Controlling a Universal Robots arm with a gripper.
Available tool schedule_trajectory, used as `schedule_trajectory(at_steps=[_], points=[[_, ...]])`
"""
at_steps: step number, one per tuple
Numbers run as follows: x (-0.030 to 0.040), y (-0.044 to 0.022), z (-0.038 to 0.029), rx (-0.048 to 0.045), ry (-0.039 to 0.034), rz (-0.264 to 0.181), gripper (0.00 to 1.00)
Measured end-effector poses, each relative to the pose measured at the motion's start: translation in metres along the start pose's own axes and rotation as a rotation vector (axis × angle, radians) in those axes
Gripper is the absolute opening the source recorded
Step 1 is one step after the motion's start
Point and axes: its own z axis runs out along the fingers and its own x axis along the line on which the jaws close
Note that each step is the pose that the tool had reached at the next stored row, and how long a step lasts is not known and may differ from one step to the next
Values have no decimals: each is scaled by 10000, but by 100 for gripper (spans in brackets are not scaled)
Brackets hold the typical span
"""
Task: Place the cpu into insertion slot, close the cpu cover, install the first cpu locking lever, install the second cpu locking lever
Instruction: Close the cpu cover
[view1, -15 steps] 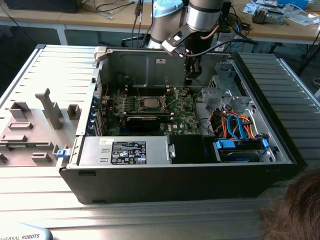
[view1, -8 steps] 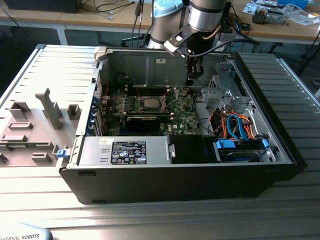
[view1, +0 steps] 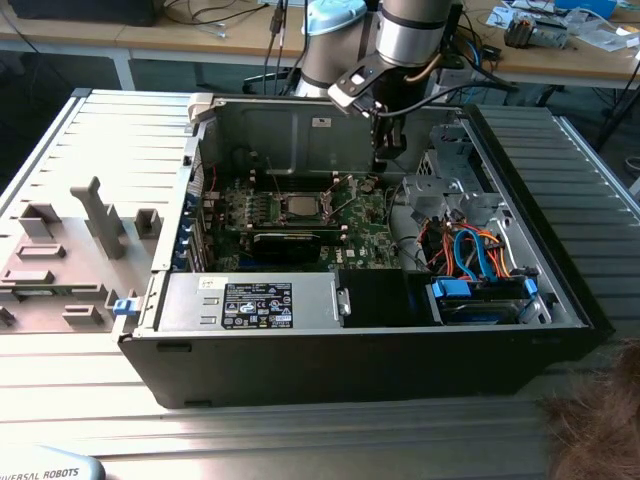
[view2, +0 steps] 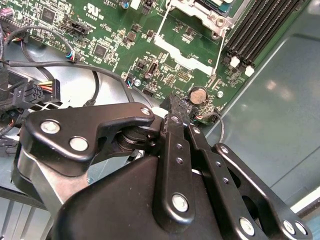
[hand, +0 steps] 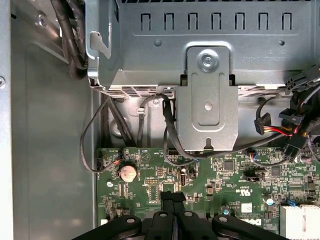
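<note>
Open computer case (view1: 300, 375) holding motherboard (view1: 365, 235), power supply box (view1: 250, 300), cables (view1: 480, 250). cpu (view1: 300, 205) sitting in socket, toward exterior view's left of coin battery (hand: 127, 173). Gripper (hand: 172, 195) hovering above board, just beside coin battery. Jaws pressing together tip to tip, clenched.
</note>
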Motion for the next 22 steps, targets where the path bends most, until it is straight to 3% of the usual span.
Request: schedule_trajectory(at_steps=[22], points=[[0, 1, 65, 0, 0, 0, 11]])
